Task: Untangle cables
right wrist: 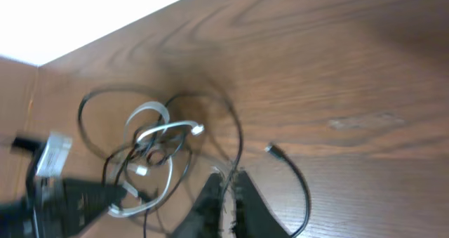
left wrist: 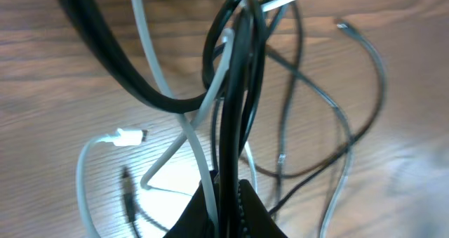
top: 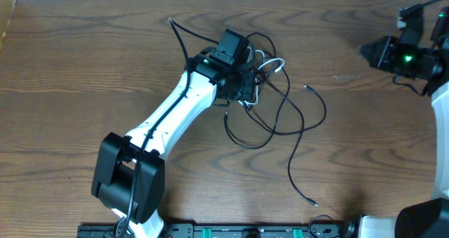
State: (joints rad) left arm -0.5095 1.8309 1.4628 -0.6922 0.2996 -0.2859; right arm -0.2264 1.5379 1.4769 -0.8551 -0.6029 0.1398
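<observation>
Over mid-table, my left gripper [left wrist: 226, 196] is down in the tangle, fingers pinched together on strands of the black cable [top: 295, 115] that rise straight out of them. The white cable [left wrist: 78, 185] crosses close alongside, its plug [left wrist: 130, 136] hanging above the wooden table [top: 84, 62]. A loop of the black cable sweeps across the wrist view and hides part of the knot. Black loops fan out to my right, one end near my base edge. My left arm [top: 175, 111] stretches diagonally from the near-left base. My right arm [top: 410, 55] is off at the far-right corner, well apart — its right gripper [right wrist: 226, 185] is angled toward the heap, fingers close together on nothing.
</observation>
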